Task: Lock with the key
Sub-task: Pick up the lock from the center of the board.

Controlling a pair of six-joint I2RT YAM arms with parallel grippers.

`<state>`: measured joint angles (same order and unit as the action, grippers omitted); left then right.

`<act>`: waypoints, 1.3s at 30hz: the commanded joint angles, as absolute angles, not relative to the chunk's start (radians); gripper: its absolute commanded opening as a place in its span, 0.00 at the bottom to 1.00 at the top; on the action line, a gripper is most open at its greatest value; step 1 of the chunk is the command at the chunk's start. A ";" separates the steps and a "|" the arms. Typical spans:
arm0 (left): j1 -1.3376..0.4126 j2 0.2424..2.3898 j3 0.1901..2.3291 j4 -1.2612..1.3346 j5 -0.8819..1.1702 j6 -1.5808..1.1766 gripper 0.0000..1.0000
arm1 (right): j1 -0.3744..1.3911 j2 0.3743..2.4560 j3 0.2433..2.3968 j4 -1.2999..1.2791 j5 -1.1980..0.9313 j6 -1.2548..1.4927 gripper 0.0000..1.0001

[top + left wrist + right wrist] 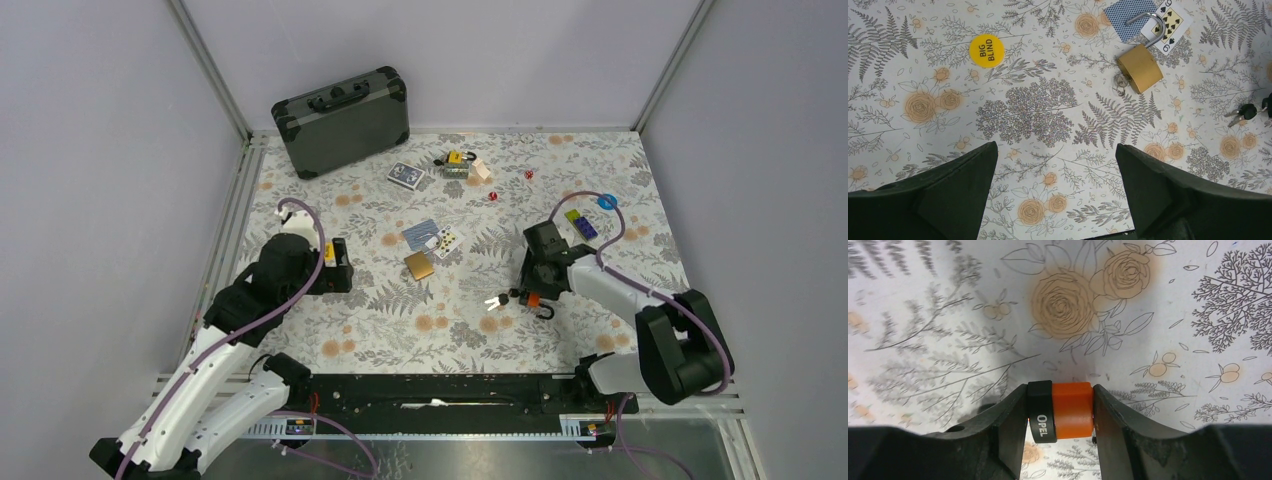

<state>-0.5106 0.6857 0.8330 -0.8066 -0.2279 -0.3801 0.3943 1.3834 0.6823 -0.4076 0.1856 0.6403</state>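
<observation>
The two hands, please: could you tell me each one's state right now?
Left hand: open, empty.
Right hand: closed on the orange OPEL piece.

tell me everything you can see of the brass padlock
The brass padlock has a blocky gold-coloured metal body and a silvery shackle that looks open, one leg free of the body. It lies flat on the floral tablecloth, its shackle over a blue-backed playing card and a face-up spades card. A small greyish item sits against its base; I cannot identify it.
</observation>
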 commanded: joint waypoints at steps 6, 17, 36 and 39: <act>-0.562 0.631 0.773 -0.559 0.051 -0.318 0.99 | 0.391 1.102 0.720 -0.412 -0.068 0.638 0.02; -1.017 0.741 0.725 -0.210 -0.166 -0.381 0.99 | 0.519 1.033 0.741 -0.323 -0.381 0.739 0.00; -1.305 1.113 0.749 0.128 -0.447 -0.488 0.99 | 0.709 0.965 0.719 -0.190 -0.388 0.922 0.00; -1.305 1.151 0.780 0.105 -0.458 -0.496 0.99 | 0.716 0.957 0.704 -0.156 -0.398 0.949 0.00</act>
